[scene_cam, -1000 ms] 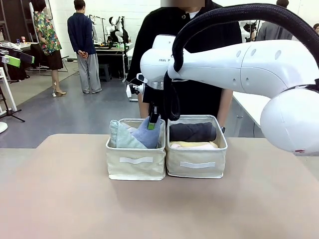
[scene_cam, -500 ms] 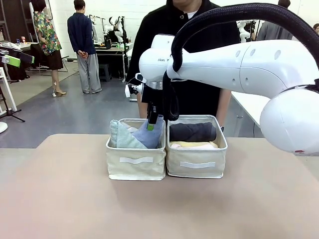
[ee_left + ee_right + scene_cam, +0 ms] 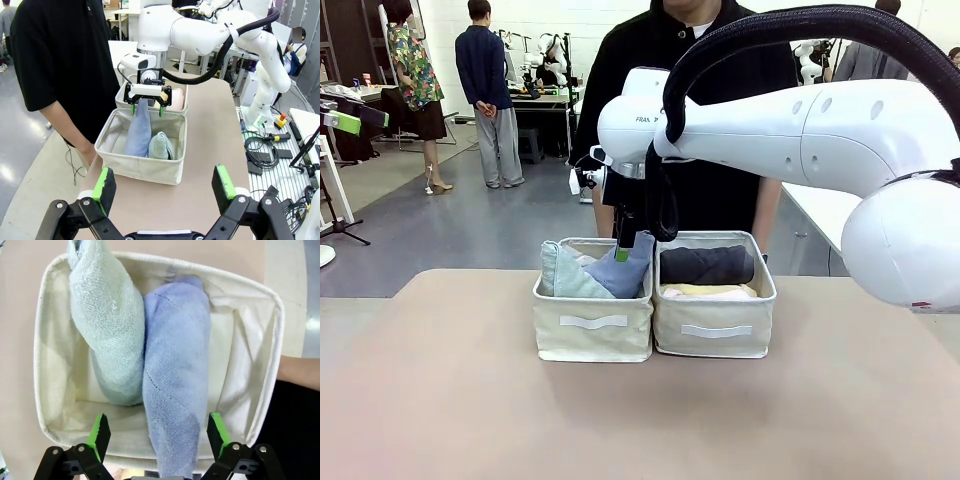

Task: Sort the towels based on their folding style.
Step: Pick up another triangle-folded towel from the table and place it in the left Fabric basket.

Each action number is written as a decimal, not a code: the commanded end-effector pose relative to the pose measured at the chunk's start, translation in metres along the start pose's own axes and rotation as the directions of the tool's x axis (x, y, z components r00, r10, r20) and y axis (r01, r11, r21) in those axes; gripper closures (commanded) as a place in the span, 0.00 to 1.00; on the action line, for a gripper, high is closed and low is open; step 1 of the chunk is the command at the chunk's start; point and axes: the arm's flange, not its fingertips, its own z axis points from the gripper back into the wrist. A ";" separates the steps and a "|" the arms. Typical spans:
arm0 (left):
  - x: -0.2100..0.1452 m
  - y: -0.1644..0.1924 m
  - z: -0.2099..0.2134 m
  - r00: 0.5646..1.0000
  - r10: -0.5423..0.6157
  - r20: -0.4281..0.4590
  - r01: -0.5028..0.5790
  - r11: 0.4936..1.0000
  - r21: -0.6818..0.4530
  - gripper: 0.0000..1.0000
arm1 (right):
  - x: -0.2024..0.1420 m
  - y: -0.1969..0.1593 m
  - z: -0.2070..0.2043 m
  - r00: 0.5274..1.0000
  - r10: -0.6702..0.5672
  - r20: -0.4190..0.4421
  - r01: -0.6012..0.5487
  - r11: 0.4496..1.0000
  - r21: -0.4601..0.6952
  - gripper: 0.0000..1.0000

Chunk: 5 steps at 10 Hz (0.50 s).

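The white arm hides part of the person behind the bins. The right tool (image 3: 146,104) hangs released above the light blue towel (image 3: 175,385), which lies beside the teal towel (image 3: 107,335) in the left bin (image 3: 592,330); earlier it sat lower against the cloth. The left tool (image 3: 165,183) is spread wide, empty.

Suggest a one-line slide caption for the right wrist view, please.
Open right gripper above the light blue cone towel, beside the teal-green one in a cream bin.

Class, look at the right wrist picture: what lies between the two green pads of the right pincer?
In the right wrist view, the end of the light blue towel lies between the open right pincer pads, beside the teal-green towel.
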 end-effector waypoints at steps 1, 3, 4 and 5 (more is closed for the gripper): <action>0.000 -0.002 -0.001 1.000 0.003 -0.025 -0.002 1.000 0.009 0.00 | 0.001 -0.006 0.012 0.999 0.005 -0.034 -0.005 1.000 -0.009 0.00; 0.000 -0.002 -0.001 1.000 0.003 -0.025 -0.002 1.000 0.009 0.00 | -0.023 0.008 0.037 0.992 -0.062 -0.106 0.066 0.997 0.033 0.00; 0.000 -0.002 -0.001 1.000 0.003 -0.025 -0.002 1.000 0.009 0.00 | -0.041 0.023 0.054 0.986 -0.103 -0.133 0.112 0.992 0.063 0.00; 0.000 -0.002 -0.001 1.000 0.003 -0.025 -0.002 1.000 0.009 0.00 | -0.067 0.048 0.082 0.987 -0.116 -0.108 0.119 0.993 0.024 0.00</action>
